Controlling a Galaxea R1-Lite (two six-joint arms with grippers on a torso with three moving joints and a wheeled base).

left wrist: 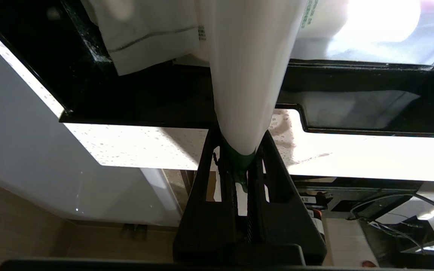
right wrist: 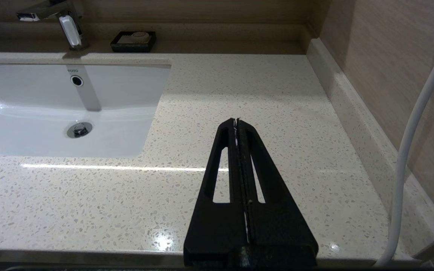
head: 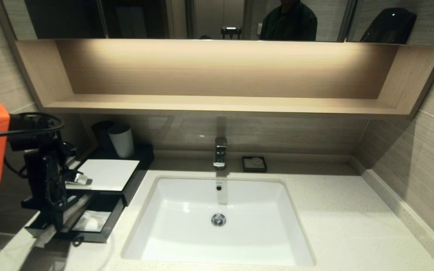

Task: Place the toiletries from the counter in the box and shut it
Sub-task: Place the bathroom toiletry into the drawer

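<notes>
The black box [head: 107, 175] with its white top panel stands at the left of the counter [head: 333, 210], its front drawer [head: 106, 231] pulled open. My left gripper [left wrist: 239, 150] hangs over the open drawer and is shut on the green end of a long narrow pale packet [left wrist: 247, 75], which reaches down into the drawer. Other wrapped packets [left wrist: 145, 34] lie in the drawer, among them a clear square one [head: 90, 221]. My right gripper [right wrist: 236, 121] is shut and empty above the bare counter [right wrist: 239, 82] right of the basin; it is out of the head view.
The white basin [head: 217, 222] with its faucet [head: 220, 151] fills the middle of the counter. A white cup [head: 121, 140] and a black cup [head: 102, 133] stand behind the box. A small black dish [head: 254, 164] sits by the faucet. A wooden shelf [head: 217, 103] runs above.
</notes>
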